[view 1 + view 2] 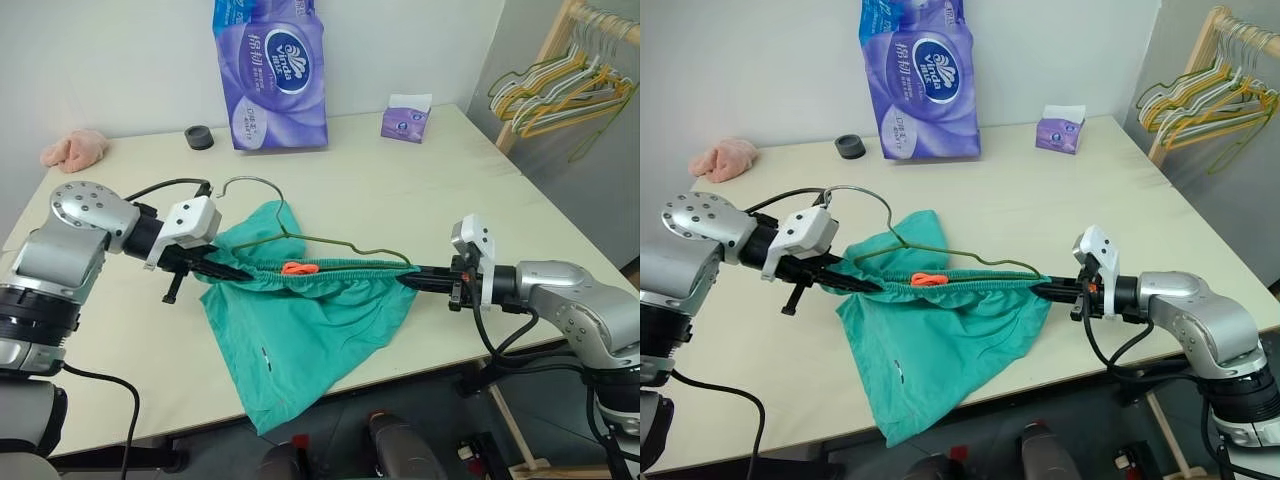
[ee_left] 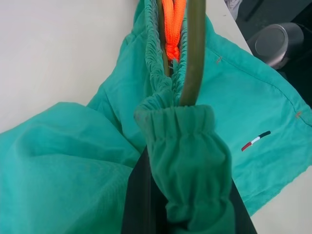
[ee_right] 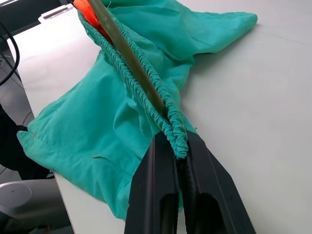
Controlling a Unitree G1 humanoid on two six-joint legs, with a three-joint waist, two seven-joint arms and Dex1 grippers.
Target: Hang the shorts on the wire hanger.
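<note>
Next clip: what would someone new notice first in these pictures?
The teal-green fabric shorts hang stretched above the cream table's near edge, the left pincer and the right pincer each shut on one end of the gathered waistband. A thin olive wire hanger runs along that waistband, its hook curling up near the left arm. Behind stands a tall purple tissue pack.

Pale wooden table (image 1: 420, 190) against a white wall (image 1: 120, 50); wooden rack (image 1: 545, 55) of hangers alongside
</note>
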